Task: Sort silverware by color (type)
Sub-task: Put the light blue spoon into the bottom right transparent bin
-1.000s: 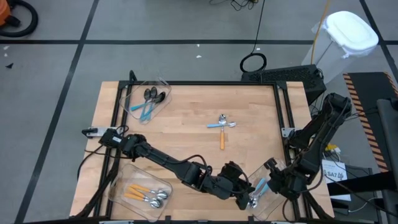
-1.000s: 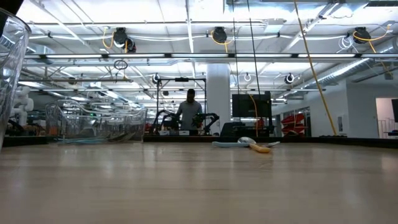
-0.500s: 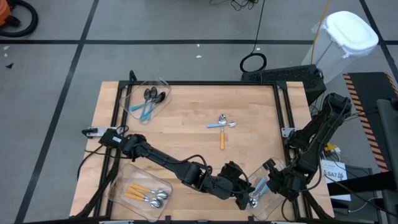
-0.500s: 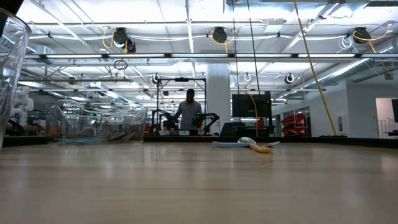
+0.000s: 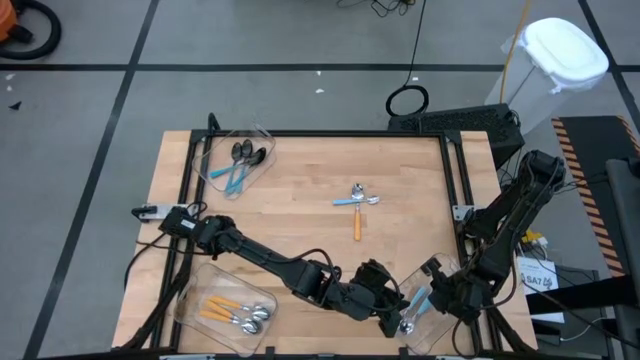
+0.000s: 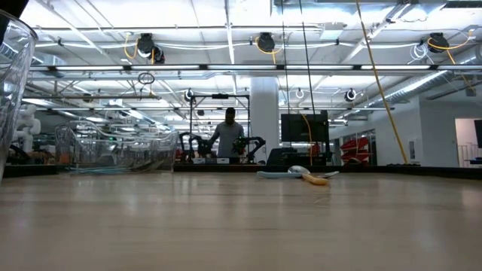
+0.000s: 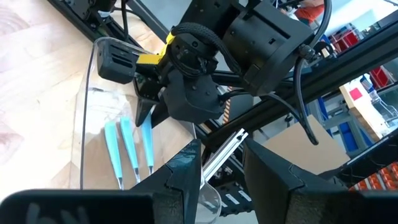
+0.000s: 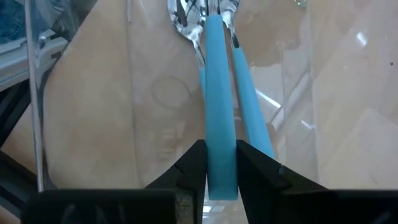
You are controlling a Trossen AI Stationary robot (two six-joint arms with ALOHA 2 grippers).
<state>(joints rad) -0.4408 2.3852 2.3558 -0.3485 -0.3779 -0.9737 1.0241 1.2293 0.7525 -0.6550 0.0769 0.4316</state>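
A clear bin (image 5: 438, 272) stands at the table's near right corner with light-blue-handled silver spoons (image 7: 129, 148) in it. My right gripper (image 5: 432, 297) reaches down into it, shut on one such spoon (image 8: 219, 81). Two more of these spoons (image 8: 250, 118) lie beside it. My left gripper (image 5: 400, 318) is at the bin's left side, and the clear wall (image 7: 208, 198) shows between its fingers. On the table's middle lie a blue-handled spoon (image 5: 355, 198) and an orange-handled spoon (image 5: 358, 226). My left gripper holds nothing, part open in the air with the bin's rounded corner (image 7: 210, 200) beyond its fingers, coming in high from the table's left. The bin stays on the table. My right gripper pinches the blue handle near its free end (image 8: 221, 177) between its two fingers, slanting steeply down from the right. The fingers lie along the spoon. Its silver bowl (image 8: 214, 9) points down into the bin among the other bowls.
A bin (image 5: 240, 160) at the far left holds black-bowled, blue-handled spoons. A bin (image 5: 232, 315) at the near left holds orange-handled silver ones. A black frame (image 5: 455, 180) runs along the table's edges. A person (image 6: 228, 135) stands far behind the table.
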